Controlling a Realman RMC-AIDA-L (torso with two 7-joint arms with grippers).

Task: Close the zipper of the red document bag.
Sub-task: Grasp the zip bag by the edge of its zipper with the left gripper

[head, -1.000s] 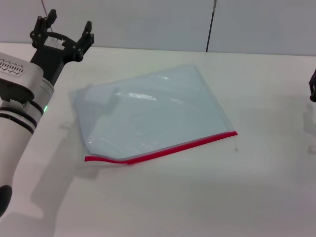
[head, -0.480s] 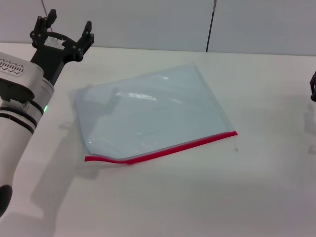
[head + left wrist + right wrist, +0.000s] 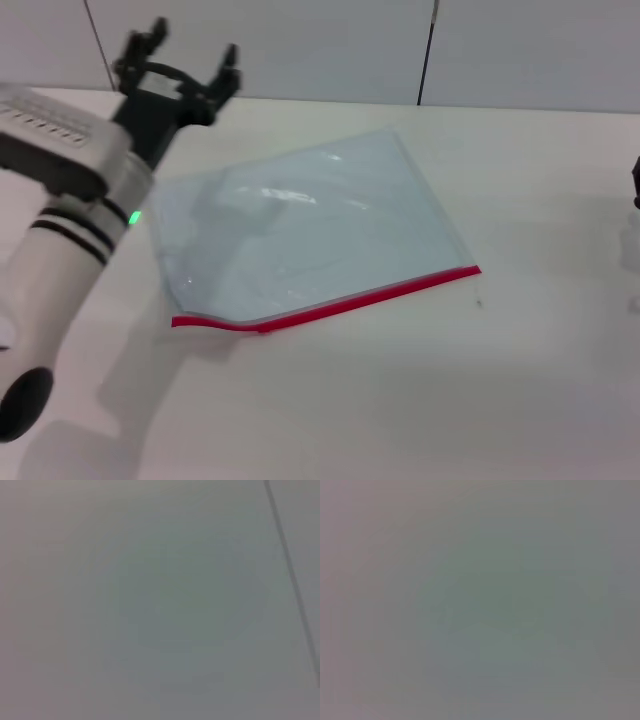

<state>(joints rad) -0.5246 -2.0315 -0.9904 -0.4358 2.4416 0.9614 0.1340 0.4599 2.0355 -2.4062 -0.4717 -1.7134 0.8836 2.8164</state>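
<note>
The left gripper (image 3: 185, 62) hangs above the far left part of the white table (image 3: 330, 400), its black fingers (image 3: 228, 62) spread wide apart and holding nothing. Its white arm slants up from the near left corner of the head view, a small green light glowing on the forearm. The gripper is raised over the far left corner of the red document bag (image 3: 300, 235) without touching it.

The bag lies flat at the middle of the table, a translucent pale blue-white pouch set at an angle to the table's edges. One corner points away toward the wall, and the opposite side faces the robot. The zipper (image 3: 330, 302), a thin bright red strip, trims that near side. Its long axis runs from the near left up to the right, ending at the bag's right corner. At the left end the red edge bends and lifts slightly off the surface.

Behind the table stands a plain pale wall (image 3: 300, 40) with a dark vertical seam (image 3: 427, 50). At the far right edge of the head view only a dark sliver of the right gripper (image 3: 635, 185) shows, well apart from the bag; whether it is open cannot be told. Both wrist views show only featureless grey, but for a thin dark line in the left one.
</note>
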